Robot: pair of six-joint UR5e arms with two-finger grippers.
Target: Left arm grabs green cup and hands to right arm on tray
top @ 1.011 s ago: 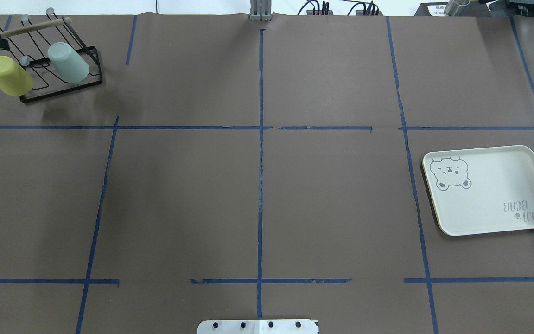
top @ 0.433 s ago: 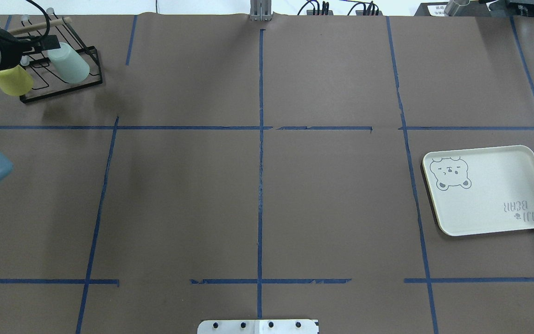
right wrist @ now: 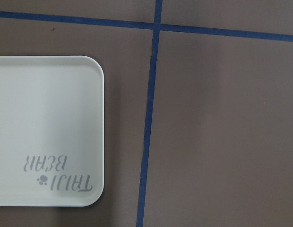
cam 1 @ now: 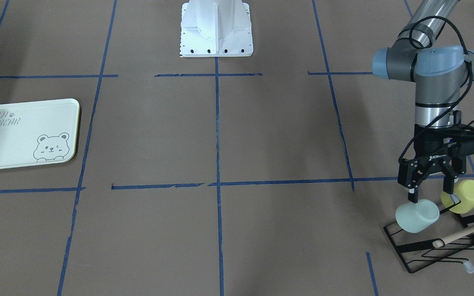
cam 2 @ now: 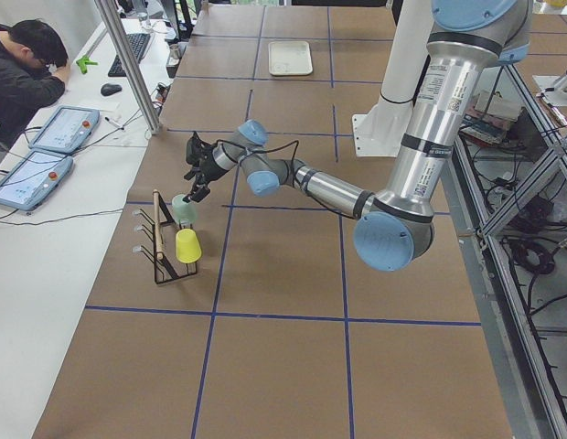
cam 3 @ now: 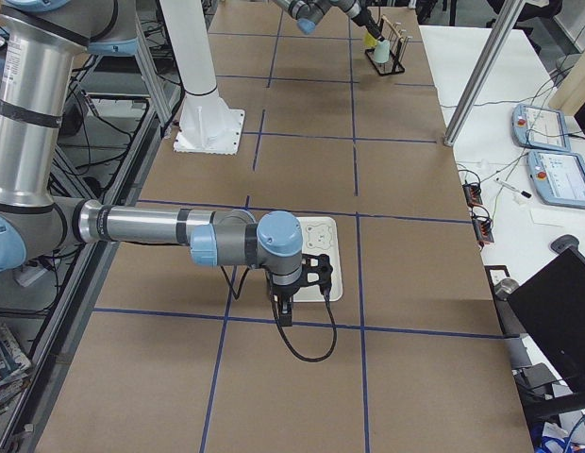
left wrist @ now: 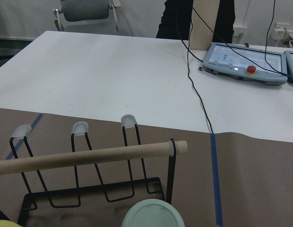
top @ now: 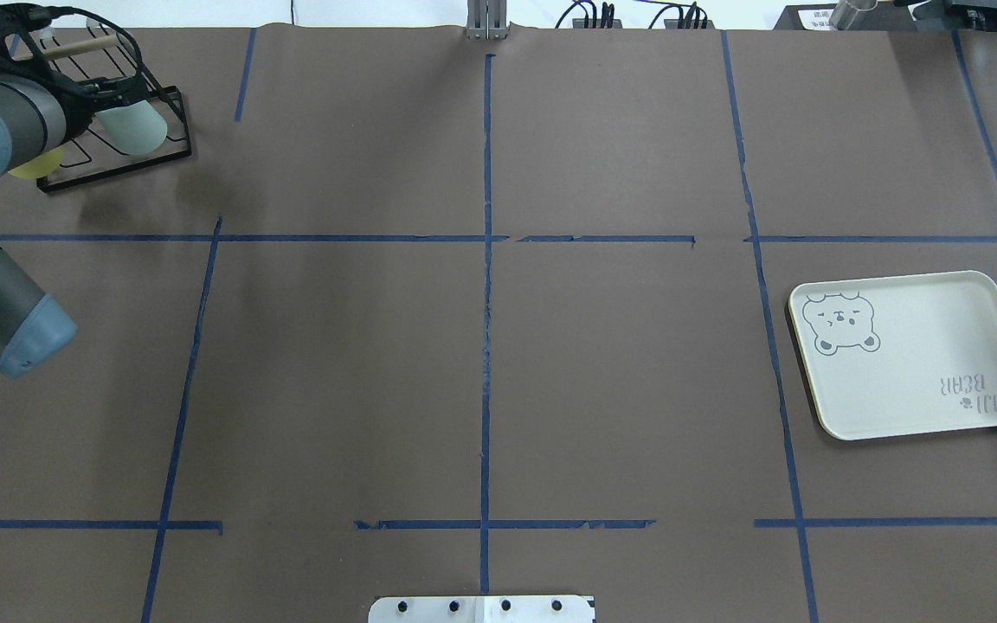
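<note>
The green cup [cam 1: 417,216] hangs tilted on the black wire rack [cam 1: 434,248], next to a yellow-green cup [cam 1: 465,196]. My left gripper [cam 1: 432,200] is open, slanting down just above the green cup, one finger by its upper side and the other between the two cups. The cup also shows in the overhead view [top: 137,130] and as a base in the left wrist view [left wrist: 153,213]. The tray [top: 914,355] lies empty at the table's right. My right gripper [cam 3: 285,311] hovers by the tray's [cam 3: 321,264] edge; it is open.
The rack has a wooden dowel [left wrist: 90,156] across its top and several capped prongs. The white robot base [cam 1: 216,28] stands at the middle of the table's edge. The right wrist view shows the tray's lettered corner [right wrist: 47,132] and blue tape lines.
My left arm has swung in from the left edge over the rack and now covers part of both cups. Cups and tray have not moved.
</note>
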